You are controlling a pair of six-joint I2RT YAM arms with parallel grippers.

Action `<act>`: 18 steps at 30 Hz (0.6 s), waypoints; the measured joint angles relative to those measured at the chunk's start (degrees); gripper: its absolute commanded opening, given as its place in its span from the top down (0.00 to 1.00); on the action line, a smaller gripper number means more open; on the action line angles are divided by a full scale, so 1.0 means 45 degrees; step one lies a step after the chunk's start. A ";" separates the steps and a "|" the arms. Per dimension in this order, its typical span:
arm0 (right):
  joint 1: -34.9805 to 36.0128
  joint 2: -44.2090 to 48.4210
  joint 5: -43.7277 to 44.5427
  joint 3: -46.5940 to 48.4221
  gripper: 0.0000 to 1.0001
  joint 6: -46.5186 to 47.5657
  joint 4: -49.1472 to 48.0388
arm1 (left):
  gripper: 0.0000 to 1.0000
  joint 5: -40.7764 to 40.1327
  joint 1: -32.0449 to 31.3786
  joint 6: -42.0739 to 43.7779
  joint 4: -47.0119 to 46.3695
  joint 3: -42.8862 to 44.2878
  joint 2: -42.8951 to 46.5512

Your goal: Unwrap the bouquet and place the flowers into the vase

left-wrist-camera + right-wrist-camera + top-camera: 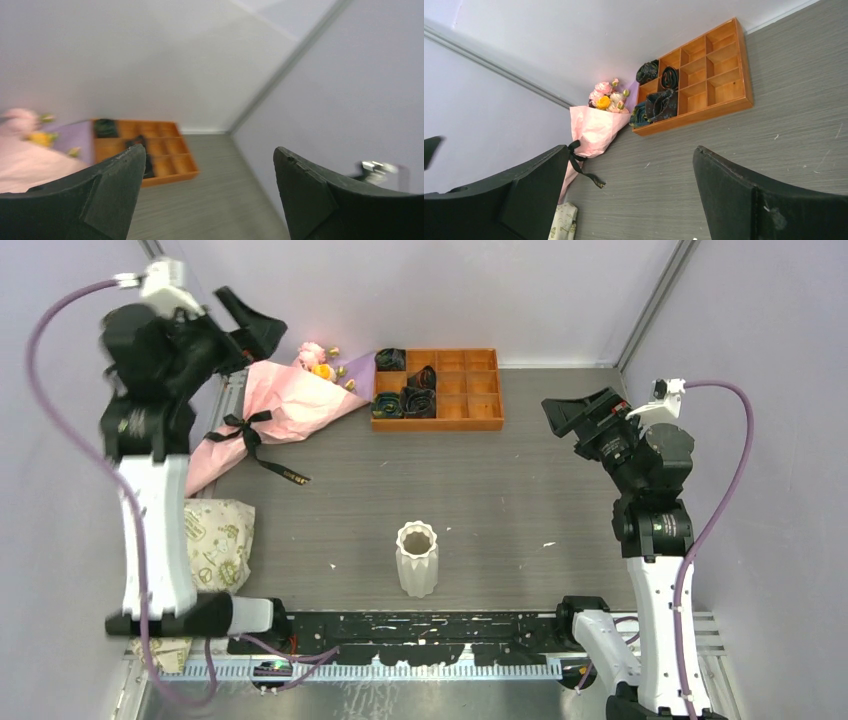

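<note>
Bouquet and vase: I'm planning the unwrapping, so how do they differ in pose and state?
The bouquet lies on its side at the far left; the vase stands upright near the front middle. The bouquet is pink-wrapped and tied with a black ribbon, flowers inside; the vase is white, ribbed and empty. Both rest on the table.

White arms (152,530), black joints (655,525), purple cables (722,502)

Grey woodgrain table (520,490), pale lilac walls (450,290) around
</note>
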State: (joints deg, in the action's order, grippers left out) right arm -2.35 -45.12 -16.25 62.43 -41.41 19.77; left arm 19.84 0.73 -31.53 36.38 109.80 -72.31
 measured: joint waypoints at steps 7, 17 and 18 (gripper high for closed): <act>0.0000 0.0136 -0.0068 0.0000 0.01 0.0170 0.0423 | 0.00 -0.2516 0.0005 0.2657 0.3395 0.0175 -0.5178; 0.0000 -0.0010 -0.0403 -0.0296 0.00 0.0170 0.0335 | 0.00 -0.4430 0.0005 0.3837 0.4469 0.1729 -0.9126; 0.0000 -0.0049 -0.0427 -0.0374 0.00 0.0175 0.0345 | 0.00 -0.4697 0.0005 0.3949 0.4464 0.2205 -0.9496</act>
State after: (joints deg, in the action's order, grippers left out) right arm -2.35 -45.34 -18.17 60.75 -40.62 21.32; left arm -1.30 0.75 -13.76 56.47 119.72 -115.04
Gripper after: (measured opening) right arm 0.995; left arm 0.994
